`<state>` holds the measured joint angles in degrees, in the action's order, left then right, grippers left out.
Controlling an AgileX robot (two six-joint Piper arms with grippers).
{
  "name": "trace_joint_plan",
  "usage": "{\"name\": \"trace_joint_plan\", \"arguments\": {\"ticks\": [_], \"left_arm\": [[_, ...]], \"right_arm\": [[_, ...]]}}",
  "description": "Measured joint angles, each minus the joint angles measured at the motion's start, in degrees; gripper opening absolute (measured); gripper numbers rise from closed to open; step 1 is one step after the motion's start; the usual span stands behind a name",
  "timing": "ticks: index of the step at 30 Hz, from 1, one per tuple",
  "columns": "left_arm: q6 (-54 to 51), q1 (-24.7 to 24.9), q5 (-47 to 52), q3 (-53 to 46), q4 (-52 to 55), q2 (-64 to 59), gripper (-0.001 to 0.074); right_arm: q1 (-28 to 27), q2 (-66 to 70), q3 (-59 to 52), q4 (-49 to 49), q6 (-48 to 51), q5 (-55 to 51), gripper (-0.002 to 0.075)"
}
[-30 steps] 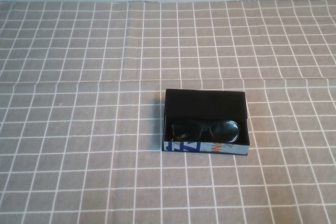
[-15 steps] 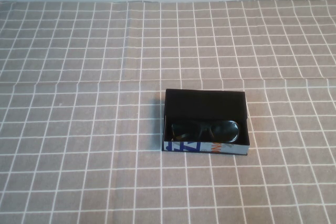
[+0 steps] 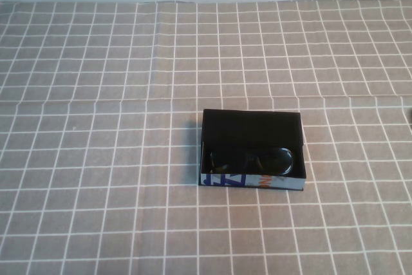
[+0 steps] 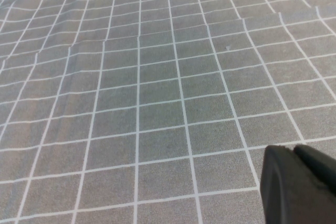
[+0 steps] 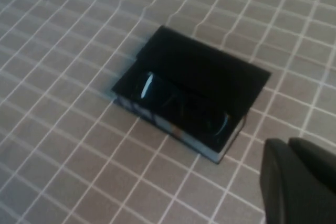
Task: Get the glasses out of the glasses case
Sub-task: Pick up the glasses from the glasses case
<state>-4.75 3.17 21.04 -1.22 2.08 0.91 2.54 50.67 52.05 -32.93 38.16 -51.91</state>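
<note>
**Right gripper near case, fingers together, empty**

Right gripper (image 5: 302, 182) hangs above the cloth (image 3: 96, 159), off the case's (image 3: 252, 134) right end, apart from it; barely a dark sliver at the high view's right edge. Left gripper (image 4: 299, 187) also looks closed, over bare cloth, case out of its view. Case sits open mid-table, long axis left-right, white printed side facing the robot. Glasses (image 3: 252, 160) lie inside along the near wall, parallel to that axis, lenses up
</note>
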Motion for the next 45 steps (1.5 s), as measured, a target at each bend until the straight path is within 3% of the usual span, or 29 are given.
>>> {"name": "trace_joint_plan", "arguments": {"ticks": [8, 17, 22, 34, 37, 42, 45], "left_arm": [[0.0, 0.0, 0.0, 0.0, 0.0, 0.0, -0.0004], [0.0, 0.0, 0.0, 0.0, 0.0, 0.0, -0.0004], [0.0, 0.0, 0.0, 0.0, 0.0, 0.0, -0.0005], [0.0, 0.0, 0.0, 0.0, 0.0, 0.0, -0.0004], [0.0, 0.0, 0.0, 0.0, 0.0, 0.0, -0.0004], [0.0, 0.0, 0.0, 0.0, 0.0, 0.0, -0.0005], [0.0, 0.0, 0.0, 0.0, 0.0, 0.0, -0.0004]], "right_arm": [[10.1, 21.4, 14.7, 7.1, 13.6, -8.1, -0.0018], [21.9, 41.2, 26.4, 18.9, 19.1, -9.8, 0.0003], [25.1, 51.1, 33.1, 20.0, 19.8, -13.6, 0.0027], [28.3, 62.3, 43.0, 20.8, 19.5, -16.2, -0.0011], [28.4, 64.0, 43.1, 20.8, 17.6, -16.8, 0.0028], [28.5, 65.1, 43.1, 23.3, 15.1, -15.8, 0.0213], [28.5, 65.1, 43.2, 24.2, 14.9, -12.8, 0.0276]]}}
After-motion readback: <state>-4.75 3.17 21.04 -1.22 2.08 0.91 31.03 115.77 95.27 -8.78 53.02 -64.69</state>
